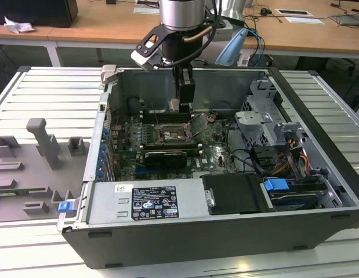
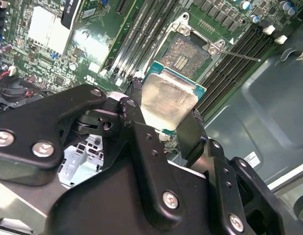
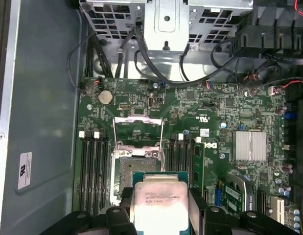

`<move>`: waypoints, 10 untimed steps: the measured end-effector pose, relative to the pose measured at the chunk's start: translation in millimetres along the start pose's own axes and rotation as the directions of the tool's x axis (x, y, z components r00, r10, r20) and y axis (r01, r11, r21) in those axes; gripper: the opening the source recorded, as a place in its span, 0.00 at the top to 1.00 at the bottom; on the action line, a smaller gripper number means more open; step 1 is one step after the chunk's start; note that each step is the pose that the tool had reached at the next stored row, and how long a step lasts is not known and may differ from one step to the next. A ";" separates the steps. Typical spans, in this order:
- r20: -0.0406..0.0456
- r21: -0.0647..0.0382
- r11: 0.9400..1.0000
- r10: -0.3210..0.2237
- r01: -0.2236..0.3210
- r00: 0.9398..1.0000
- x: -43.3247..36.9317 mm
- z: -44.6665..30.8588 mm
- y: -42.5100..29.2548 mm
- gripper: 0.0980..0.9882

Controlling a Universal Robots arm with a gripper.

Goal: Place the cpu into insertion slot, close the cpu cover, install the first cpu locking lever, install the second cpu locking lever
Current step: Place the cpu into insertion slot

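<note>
In the exterior view the arm [image 1: 182, 14] reaches down into the open computer case [image 1: 167, 243], and the gripper [image 1: 178, 107] hangs above the insertion slot [image 1: 175, 134] on the motherboard [image 1: 217, 152], apart from it. From this angle it is hard to tell what sits between the fingers.

The second wrist view settles that. The two black fingers [image 2: 134, 105] are closed to a narrow span on opposite edges of the cpu [image 2: 168, 100], which is held with its pale metal top toward the camera. Beyond it the slot lies bare, its field of contacts uncovered. One thin locking lever [image 2: 239, 56] juts away from the slot's corner and appears unlatched.

In the first wrist view the cpu is clamped between the fingers in the foreground, near one edge of the slot and apparently above the board rather than seated in it. The cpu cover [image 3: 138, 119] stands swung open at the far side of the slot, and the green board shows through its square window.

As a judgement, the task is in its first step: the chip is gripped and brought close over the slot but not yet placed. The cover is not yet closed, and neither lever looks installed.
</note>
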State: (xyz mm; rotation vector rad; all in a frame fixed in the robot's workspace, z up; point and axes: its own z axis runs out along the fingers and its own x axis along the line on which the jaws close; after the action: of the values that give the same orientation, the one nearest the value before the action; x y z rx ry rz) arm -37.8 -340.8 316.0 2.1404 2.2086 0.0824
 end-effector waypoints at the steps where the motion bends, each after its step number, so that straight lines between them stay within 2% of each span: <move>1: 0.000 0.000 1.000 0.002 -0.002 1.000 0.0 0.2 0.0 0.52; 10: 0.001 0.000 1.000 0.002 -0.002 1.000 0.1 5.9 -0.5 0.52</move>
State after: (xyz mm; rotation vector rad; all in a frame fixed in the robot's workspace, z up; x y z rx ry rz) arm -37.8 -340.8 310.1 2.1425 2.2054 0.0806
